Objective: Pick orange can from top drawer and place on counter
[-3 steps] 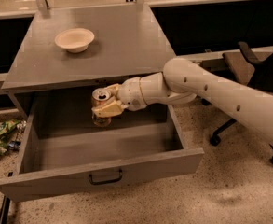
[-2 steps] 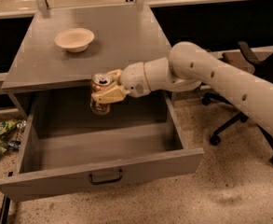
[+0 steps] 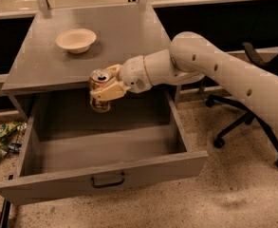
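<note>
The orange can hangs upright in my gripper, its silver top level with the front edge of the counter. The gripper's yellowish fingers are shut around the can's upper half. The can is above the back of the open top drawer, lifted off the drawer floor. My white arm reaches in from the right. The drawer's front panel with its dark handle faces the camera.
A cream bowl sits on the counter at the back left. A black office chair stands right of the cabinet. Green wrappers lie on the floor at the left. A railing runs behind the counter.
The gripper has lifted the can from inside the drawer up to the level of the counter's front edge. The drawer and the bowl have not moved.
</note>
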You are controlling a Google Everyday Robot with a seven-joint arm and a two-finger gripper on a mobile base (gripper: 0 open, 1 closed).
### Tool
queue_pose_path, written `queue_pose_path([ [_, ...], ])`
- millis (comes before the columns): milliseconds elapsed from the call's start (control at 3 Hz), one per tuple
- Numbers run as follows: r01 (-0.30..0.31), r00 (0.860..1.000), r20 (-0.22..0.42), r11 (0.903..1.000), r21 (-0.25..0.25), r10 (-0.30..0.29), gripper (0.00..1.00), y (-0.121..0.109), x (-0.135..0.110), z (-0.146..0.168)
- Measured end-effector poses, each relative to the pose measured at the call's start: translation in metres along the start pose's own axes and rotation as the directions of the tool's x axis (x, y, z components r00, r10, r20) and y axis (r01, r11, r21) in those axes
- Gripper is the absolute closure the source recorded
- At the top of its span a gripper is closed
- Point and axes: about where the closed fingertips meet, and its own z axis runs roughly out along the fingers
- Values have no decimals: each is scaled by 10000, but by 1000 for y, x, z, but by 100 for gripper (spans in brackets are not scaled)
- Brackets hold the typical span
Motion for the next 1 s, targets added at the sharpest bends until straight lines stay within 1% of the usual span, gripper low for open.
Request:
queue_pose_path([
  [333,-100,9983,-571,9995,291,116,100,5,-49,-34],
  [667,-34,9982,-589,9993,386,57,100,2,-51,-37],
  [1000,309,9967,-782,9915,1263,-211,100,-23,-70,-69],
])
